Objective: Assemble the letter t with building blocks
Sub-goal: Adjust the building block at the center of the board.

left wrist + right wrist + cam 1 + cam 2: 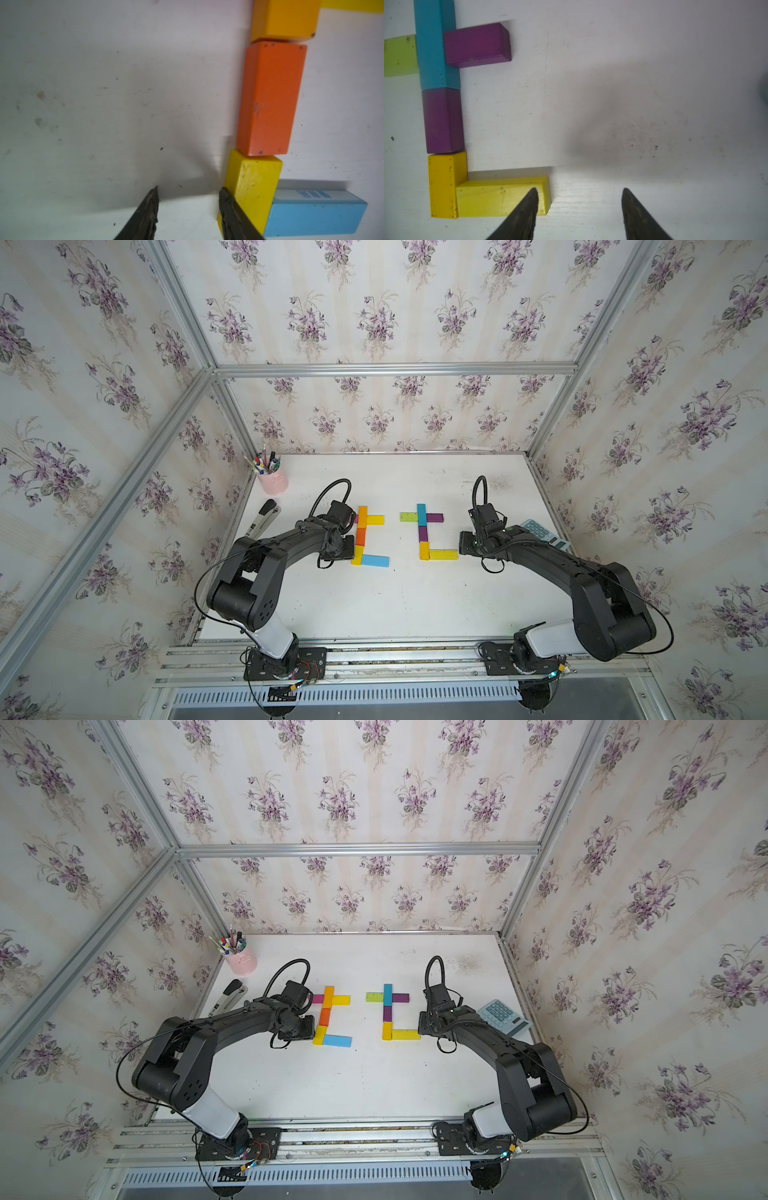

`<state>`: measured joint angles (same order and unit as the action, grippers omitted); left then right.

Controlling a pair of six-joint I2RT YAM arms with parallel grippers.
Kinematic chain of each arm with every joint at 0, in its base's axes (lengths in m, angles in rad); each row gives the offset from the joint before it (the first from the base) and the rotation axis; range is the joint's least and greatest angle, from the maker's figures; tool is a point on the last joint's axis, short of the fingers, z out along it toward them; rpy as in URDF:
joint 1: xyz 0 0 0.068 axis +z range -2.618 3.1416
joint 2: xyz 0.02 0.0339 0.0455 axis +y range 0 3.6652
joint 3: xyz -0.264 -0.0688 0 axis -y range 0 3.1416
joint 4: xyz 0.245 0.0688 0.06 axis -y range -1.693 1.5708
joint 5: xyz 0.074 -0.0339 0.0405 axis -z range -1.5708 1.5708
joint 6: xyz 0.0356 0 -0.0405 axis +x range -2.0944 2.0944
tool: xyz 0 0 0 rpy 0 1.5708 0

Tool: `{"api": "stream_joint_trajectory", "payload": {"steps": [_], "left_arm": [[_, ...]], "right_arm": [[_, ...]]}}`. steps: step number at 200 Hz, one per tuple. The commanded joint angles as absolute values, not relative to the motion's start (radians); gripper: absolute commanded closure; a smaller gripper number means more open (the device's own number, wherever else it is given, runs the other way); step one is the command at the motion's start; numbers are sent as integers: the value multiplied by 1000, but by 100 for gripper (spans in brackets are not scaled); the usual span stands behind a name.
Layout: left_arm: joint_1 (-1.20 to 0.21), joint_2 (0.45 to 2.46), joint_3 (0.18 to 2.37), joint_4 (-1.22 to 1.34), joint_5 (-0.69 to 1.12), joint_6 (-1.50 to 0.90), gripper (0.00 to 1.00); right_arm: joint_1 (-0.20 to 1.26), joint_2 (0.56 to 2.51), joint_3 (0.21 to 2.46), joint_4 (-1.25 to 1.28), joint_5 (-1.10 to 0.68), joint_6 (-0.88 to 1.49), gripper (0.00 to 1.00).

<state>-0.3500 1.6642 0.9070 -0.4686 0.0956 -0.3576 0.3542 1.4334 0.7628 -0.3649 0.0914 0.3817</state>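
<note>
The left jaws are seen in the left wrist view moderately parted, with only bare worktop (104,104) between them. One tip overlaps the edge of a yellow block (253,187); contact cannot be told. From that block a light blue block (311,216) is set off sideways as a foot. An orange block (270,99) and an amber block (284,18) are lined end to end above it as a stem. A magenta block (318,998), half hidden by the wrist, is shown only in the top views, near centre frame.

The right jaws are seen in the right wrist view parted and empty, one tip over the end of a lime-yellow block (500,197). Beyond it a stem of golden block (444,185), purple block (443,120) and teal block (436,41) is crossed by a second purple block (477,44) and a lime block (399,55).

A stapler (264,517) and a pen cup (273,483) are shown by the top views alone, a calculator also at the edge of the right wrist view.
</note>
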Motion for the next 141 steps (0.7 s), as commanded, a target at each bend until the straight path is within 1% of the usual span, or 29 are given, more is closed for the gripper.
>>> {"api": "stream_joint_trajectory", "payload": {"steps": [1, 9, 19, 22, 40, 63, 86, 100, 112, 125, 141], "left_arm": [[-351, 1681, 904, -499, 115, -386, 48], [-351, 1680, 907, -507, 101, -388, 46], [-351, 1676, 912, -517, 86, -387, 45], [-351, 1672, 913, -520, 81, -387, 42], [-351, 1640, 915, -532, 50, -383, 35], [-351, 1577, 928, -573, -17, -379, 33], [-352, 1514, 935, -606, -27, -365, 33], [-356, 1486, 921, -599, -2, -361, 33], [-357, 1472, 896, -579, 15, -362, 33], [-357, 1472, 874, -555, 31, -364, 33], [-357, 1483, 854, -541, 40, -363, 33]], "right_arm": [[355, 1433, 763, -357, 92, 374, 36], [355, 1434, 763, -359, 91, 372, 36], [355, 1433, 765, -360, 91, 374, 36], [356, 1432, 764, -359, 91, 374, 36], [357, 1401, 757, -339, 81, 373, 37], [378, 1348, 757, -324, 53, 371, 38], [522, 1322, 785, -336, 123, 377, 39], [618, 1343, 792, -312, 86, 425, 38], [688, 1385, 801, -285, 68, 472, 39], [771, 1459, 837, -282, 111, 509, 39], [824, 1551, 885, -274, 139, 540, 40]]}}
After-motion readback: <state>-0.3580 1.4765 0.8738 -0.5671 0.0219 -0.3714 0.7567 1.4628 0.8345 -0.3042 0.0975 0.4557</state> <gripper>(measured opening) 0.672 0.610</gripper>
